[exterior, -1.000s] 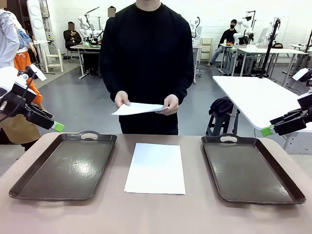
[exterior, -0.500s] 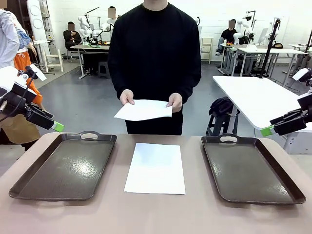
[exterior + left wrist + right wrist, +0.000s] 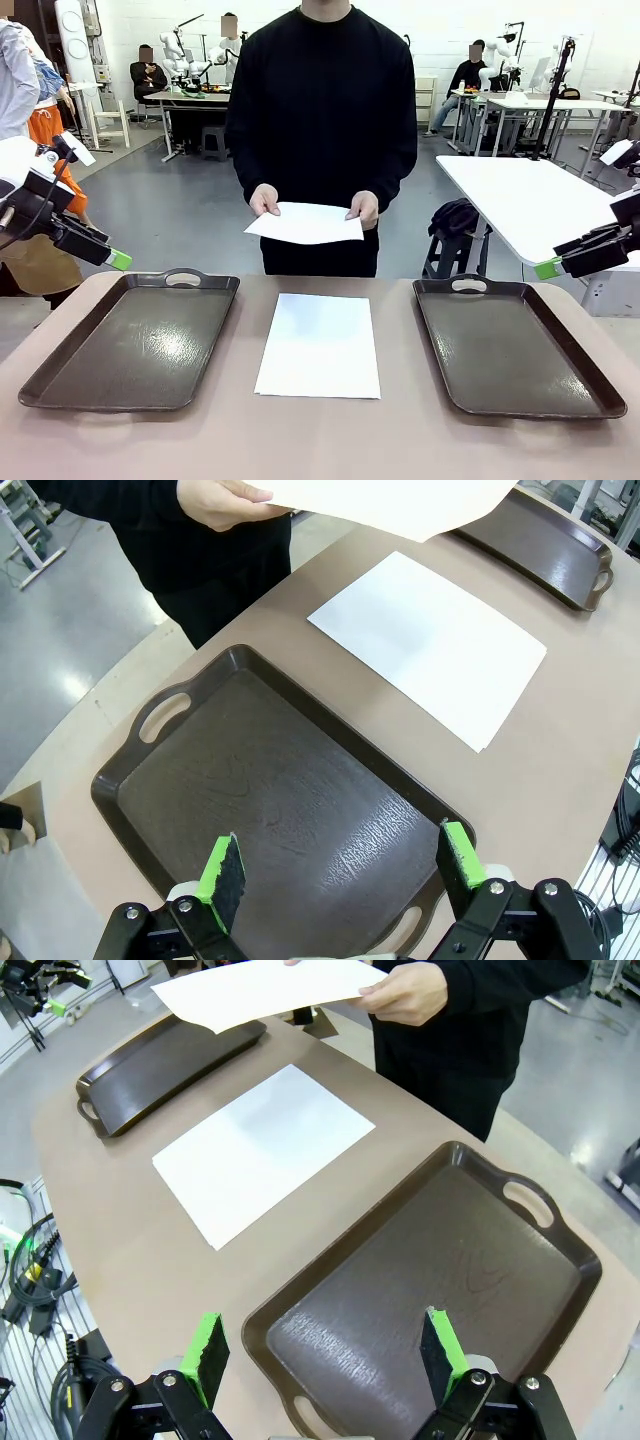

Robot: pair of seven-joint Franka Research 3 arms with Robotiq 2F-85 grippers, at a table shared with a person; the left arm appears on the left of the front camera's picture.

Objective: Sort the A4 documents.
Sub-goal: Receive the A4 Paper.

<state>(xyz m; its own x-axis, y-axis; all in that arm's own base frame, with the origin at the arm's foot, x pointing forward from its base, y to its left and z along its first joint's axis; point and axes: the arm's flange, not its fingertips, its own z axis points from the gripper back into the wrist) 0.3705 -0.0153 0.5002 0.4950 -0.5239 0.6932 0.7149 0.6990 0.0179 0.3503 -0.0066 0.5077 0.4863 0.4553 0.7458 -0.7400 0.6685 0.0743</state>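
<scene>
One white A4 sheet lies flat on the table between two dark brown trays; it also shows as the sheet in the left wrist view and the sheet in the right wrist view. The person at the far side holds a second sheet in both hands above the table's far edge. My left gripper hovers open above the left tray, nothing between its pads. My right gripper hangs open above the right tray.
Both trays hold nothing. The tan table has bare surface in front of the sheet. A white side table stands at the right behind my right arm. Other people and tables are far back.
The person has shifted slightly to the right and brought the held sheet a little forward and flatter. Neither arm has moved.
</scene>
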